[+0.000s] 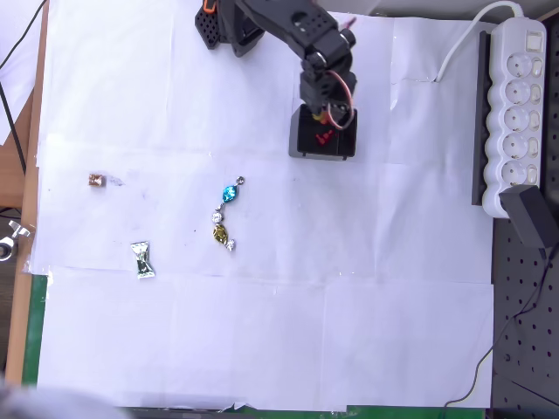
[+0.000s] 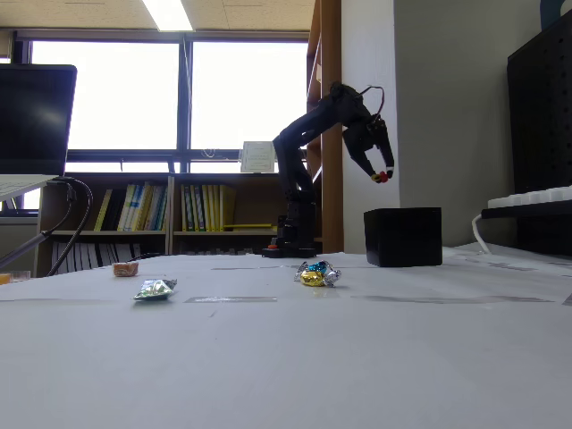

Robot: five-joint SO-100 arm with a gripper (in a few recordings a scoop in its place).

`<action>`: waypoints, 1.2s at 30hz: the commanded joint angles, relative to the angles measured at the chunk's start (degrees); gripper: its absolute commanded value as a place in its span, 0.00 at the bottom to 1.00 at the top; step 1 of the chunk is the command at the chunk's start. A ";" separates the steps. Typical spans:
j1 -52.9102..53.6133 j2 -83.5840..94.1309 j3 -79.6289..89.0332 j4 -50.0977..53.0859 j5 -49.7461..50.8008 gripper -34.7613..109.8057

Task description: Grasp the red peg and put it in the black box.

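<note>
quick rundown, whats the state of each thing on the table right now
pincer: raised above the box, shut on a small red thing
black box: upright, open top, red pieces inside
blue sweet: wrapped, lying on the paper
gold sweet: wrapped, lying
green sweet: wrapped, lying

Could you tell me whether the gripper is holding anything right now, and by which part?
The gripper pinches the red peg at its fingertips, above the black box; which part of the peg cannot be told.
</note>
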 commanded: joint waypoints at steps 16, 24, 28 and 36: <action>1.41 3.08 -2.46 -5.27 -11.69 0.51; 2.20 2.29 0.26 -3.25 -13.62 0.52; 3.43 0.09 0.70 -1.41 -14.06 0.50; 3.78 -23.64 -2.99 -4.39 -27.86 0.24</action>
